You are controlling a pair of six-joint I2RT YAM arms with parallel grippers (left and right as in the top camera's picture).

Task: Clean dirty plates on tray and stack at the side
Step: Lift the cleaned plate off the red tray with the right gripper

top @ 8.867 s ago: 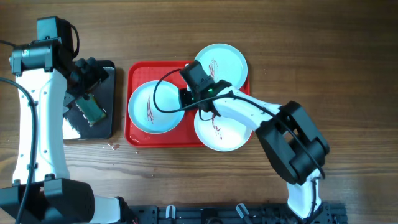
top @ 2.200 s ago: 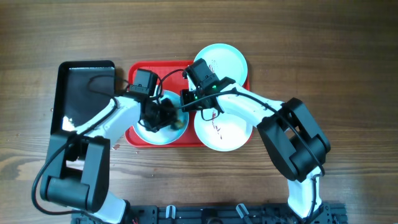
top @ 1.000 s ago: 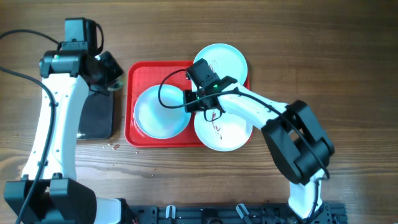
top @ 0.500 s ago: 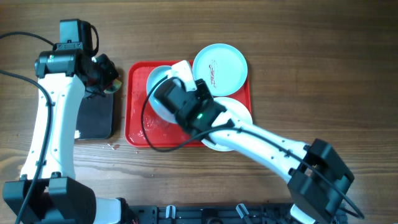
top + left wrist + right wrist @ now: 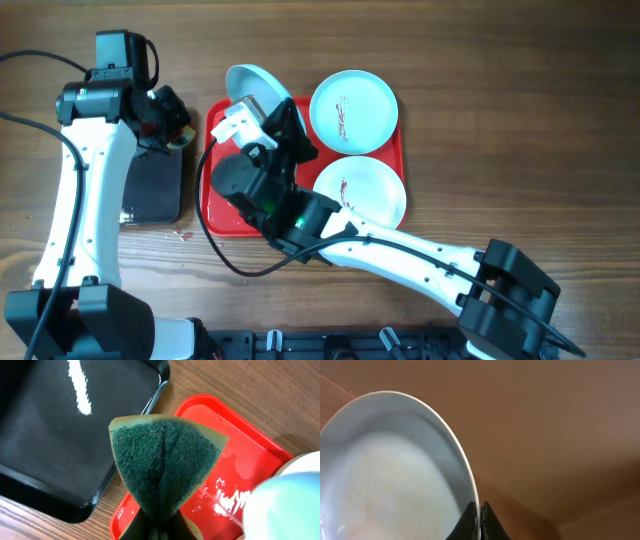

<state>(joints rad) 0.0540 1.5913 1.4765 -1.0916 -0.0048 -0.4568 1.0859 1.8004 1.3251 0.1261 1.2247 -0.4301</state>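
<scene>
My right gripper (image 5: 278,112) is shut on the rim of a clean pale plate (image 5: 252,84), held tilted in the air over the back left corner of the red tray (image 5: 216,205). In the right wrist view the fingertips (image 5: 480,519) pinch the thin rim of that plate (image 5: 395,470). Two plates with dark-red smears lie on the tray's right side, one at the back (image 5: 353,98) and one at the front (image 5: 362,190). My left gripper (image 5: 170,126) hovers left of the tray, shut on a green sponge (image 5: 165,465).
A black tray (image 5: 152,192) lies left of the red tray, under the left arm, and shows as a glossy black tray (image 5: 50,435) in the left wrist view. Light glares off the red tray's floor (image 5: 230,502). Small drops lie on the wood (image 5: 183,236) in front.
The right arm has lifted the clean plate off the tray's left half, swinging up and toward the back left corner. The left arm with the sponge has barely moved.
</scene>
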